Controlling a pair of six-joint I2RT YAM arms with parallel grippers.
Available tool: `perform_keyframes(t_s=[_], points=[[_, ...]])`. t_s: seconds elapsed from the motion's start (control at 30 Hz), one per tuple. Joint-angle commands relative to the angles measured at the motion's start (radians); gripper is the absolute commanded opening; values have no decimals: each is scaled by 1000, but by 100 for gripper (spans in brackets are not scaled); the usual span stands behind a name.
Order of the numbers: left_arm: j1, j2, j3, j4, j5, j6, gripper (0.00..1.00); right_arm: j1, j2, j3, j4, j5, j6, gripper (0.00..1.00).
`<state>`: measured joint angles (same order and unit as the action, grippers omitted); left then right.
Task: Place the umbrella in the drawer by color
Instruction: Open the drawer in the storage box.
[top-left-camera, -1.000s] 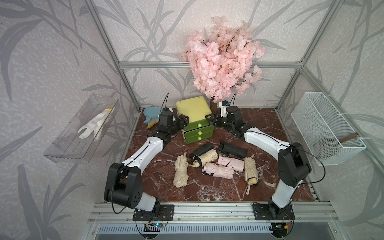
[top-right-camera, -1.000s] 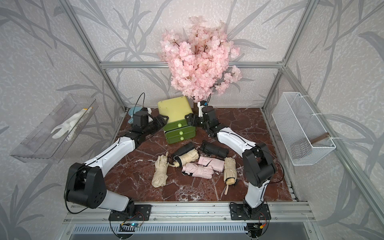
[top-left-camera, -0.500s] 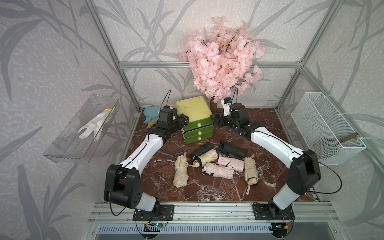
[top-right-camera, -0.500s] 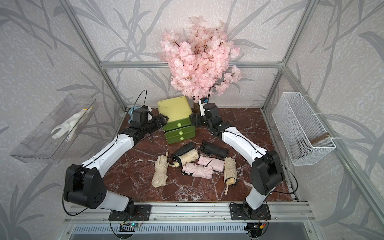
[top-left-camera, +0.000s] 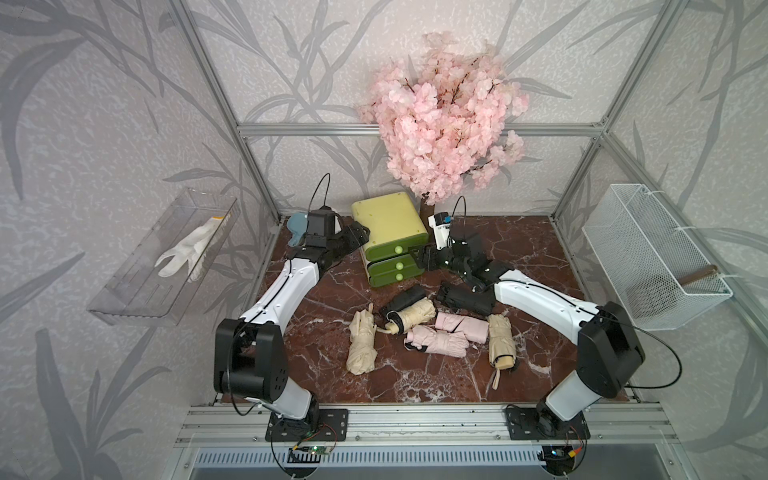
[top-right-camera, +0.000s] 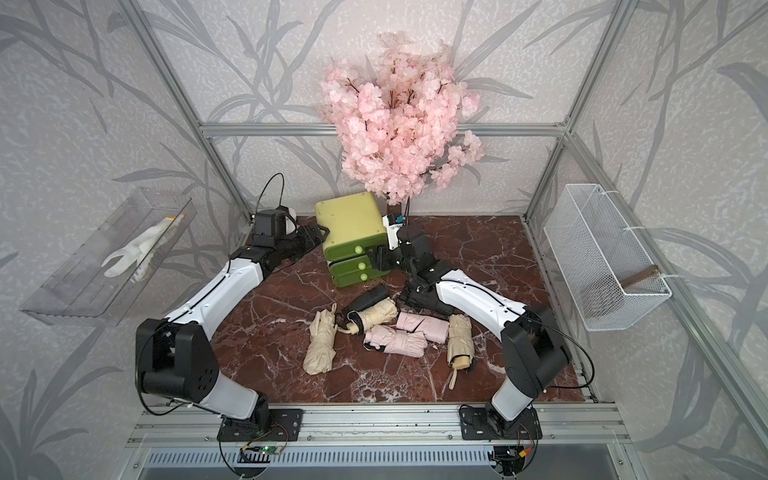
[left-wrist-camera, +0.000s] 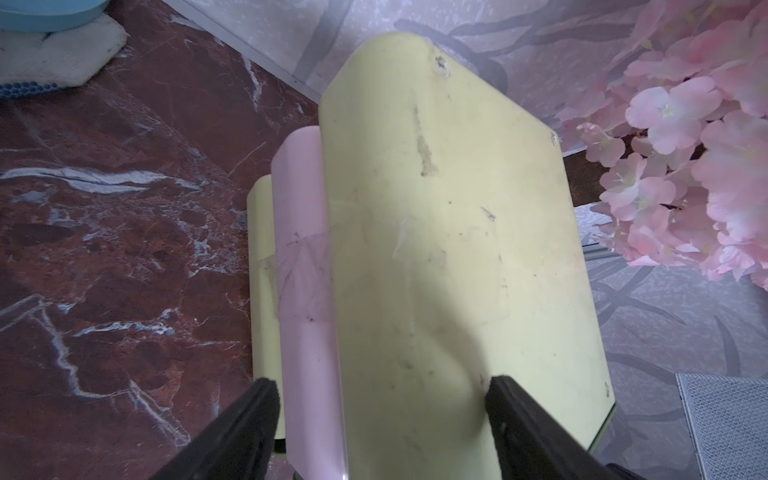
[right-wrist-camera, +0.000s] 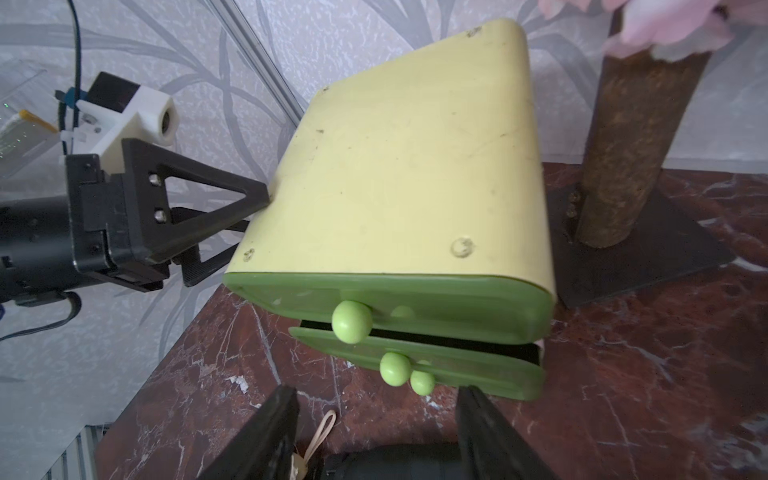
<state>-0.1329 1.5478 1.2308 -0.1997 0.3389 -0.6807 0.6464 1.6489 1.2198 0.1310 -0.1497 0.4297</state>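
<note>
The drawer cabinet (top-left-camera: 390, 220) (top-right-camera: 347, 222) has a yellow top and three green drawer fronts with round knobs (right-wrist-camera: 351, 321). My left gripper (top-left-camera: 360, 232) (left-wrist-camera: 380, 382) is open, its jaws straddling the cabinet's left top edge, and it also shows in the right wrist view (right-wrist-camera: 253, 210). My right gripper (top-left-camera: 417, 259) (right-wrist-camera: 377, 392) is open just in front of the drawer fronts, with nothing between its fingers. Several folded umbrellas lie in front: beige (top-left-camera: 362, 345), pink (top-left-camera: 436, 343) and black (top-left-camera: 465, 299).
A pink blossom tree (top-left-camera: 444, 120) stands on a dark base plate (right-wrist-camera: 648, 245) behind the cabinet's right side. A blue object (top-left-camera: 300, 224) sits in the back left corner. A clear tray (top-left-camera: 137, 291) with a white glove hangs on the left wall and a wire basket (top-left-camera: 648, 257) on the right.
My right gripper came forward from beside the cabinet's front right to the drawer fronts, and its jaws narrowed. My left gripper opened slightly and edged away from the cabinet.
</note>
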Motion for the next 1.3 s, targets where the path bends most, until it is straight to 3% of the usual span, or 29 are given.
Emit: perform_keyframes(t_s=[0.0,0.3,0.7,1.03,1.27], points=[[2,13,-3,11,37,-6,83,18,32,6,114,19,65,60],[1,14,-29,36,40,-31,81,28,135,51,159,42,143,50],[-2,14,-30,26,29,-31,77,85,205,143,102,184,119,50],[-6,12,-34,28,32,-33,76,100,234,172,53,229,104,50],[-7,14,-36,27,29,-33,76,101,220,168,64,253,103,25]])
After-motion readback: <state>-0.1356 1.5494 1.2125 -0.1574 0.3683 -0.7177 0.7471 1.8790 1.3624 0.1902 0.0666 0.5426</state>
